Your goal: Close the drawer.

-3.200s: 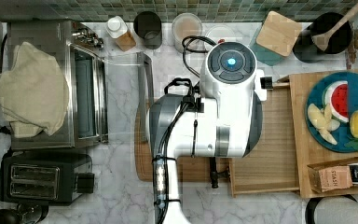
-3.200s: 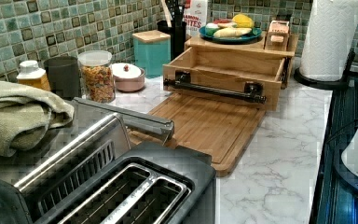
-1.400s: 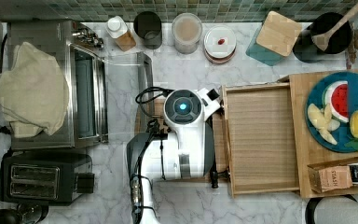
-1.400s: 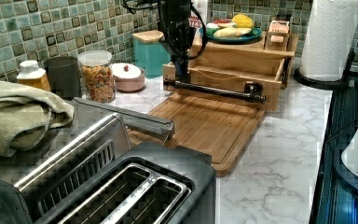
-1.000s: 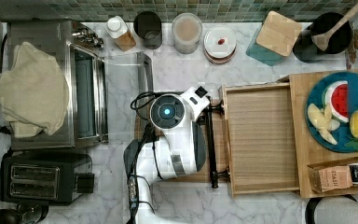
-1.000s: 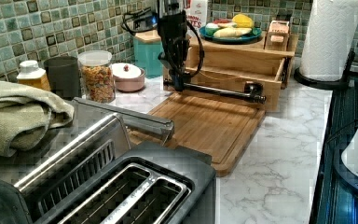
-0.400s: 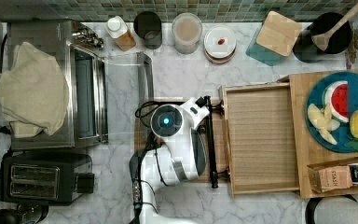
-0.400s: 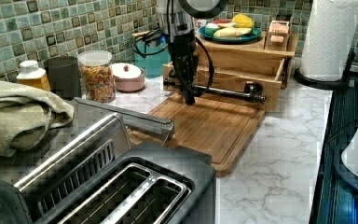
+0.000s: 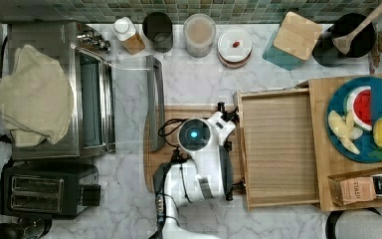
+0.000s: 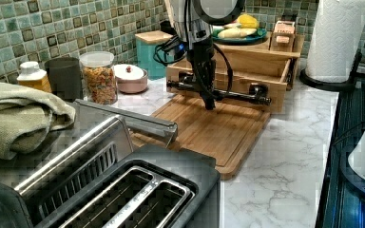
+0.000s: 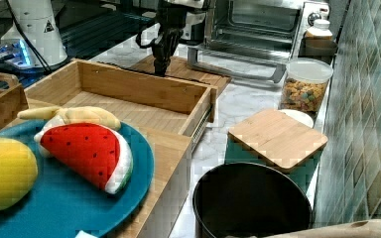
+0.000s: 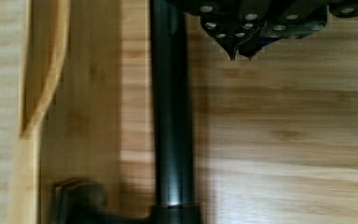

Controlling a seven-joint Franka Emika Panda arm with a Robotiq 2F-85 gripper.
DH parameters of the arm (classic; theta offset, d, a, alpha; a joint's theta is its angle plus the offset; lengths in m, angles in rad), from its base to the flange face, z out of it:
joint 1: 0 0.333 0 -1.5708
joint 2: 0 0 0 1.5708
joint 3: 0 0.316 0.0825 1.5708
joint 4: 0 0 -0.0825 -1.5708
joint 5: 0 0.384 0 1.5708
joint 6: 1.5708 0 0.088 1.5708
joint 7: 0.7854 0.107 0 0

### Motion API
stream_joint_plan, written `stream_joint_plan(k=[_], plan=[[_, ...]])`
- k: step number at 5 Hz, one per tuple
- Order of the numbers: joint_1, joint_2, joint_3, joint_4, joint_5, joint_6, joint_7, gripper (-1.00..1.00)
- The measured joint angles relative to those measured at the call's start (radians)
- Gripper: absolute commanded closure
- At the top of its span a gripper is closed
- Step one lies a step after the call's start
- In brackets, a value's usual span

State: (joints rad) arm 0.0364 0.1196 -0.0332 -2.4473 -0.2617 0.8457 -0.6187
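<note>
1. At the top view's left, a toaster oven (image 9: 84, 89) stands on the marble surface (image 9: 199, 79) with its glass door down, a cloth (image 9: 32, 94) draped on top and a black toaster (image 9: 40, 189) below it.
2. At centre, the arm's gripper (image 10: 209, 102) points down over the cutting board (image 10: 214, 130), just in front of the drawer's black bar handle (image 10: 228, 95); in the wrist view the jaws are pressed together, tips meeting and holding nothing, just beside the handle.
3. Right of the arm in the top view, the drawer (image 9: 281, 149) stands pulled out from its wooden stand (image 9: 318, 99), its striped bottom bare.
4. At the top view's right, the stand carries a teal plate (image 9: 368, 149) of toy fruit and a tea box (image 9: 350, 189).
5. Along the tiled wall sit jars, a pink dish (image 9: 235, 46), a teal box with a bamboo lid (image 9: 297, 36) and a black pot (image 9: 348, 40).
</note>
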Motion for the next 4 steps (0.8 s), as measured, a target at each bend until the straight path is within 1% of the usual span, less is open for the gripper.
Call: stream_joint_plan(k=[1,2,3,4], plan=[[-0.010,-0.005,-0.042,-0.006,-0.015,0.021,-0.078,1.00],[-0.024,-0.015,-0.067,-0.008,-0.053,0.026,-0.094,1.00],[-0.082,-0.014,-0.060,-0.008,-0.111,0.030,-0.094,1.00],[-0.147,0.001,-0.085,-0.006,-0.187,0.107,-0.094,1.00]])
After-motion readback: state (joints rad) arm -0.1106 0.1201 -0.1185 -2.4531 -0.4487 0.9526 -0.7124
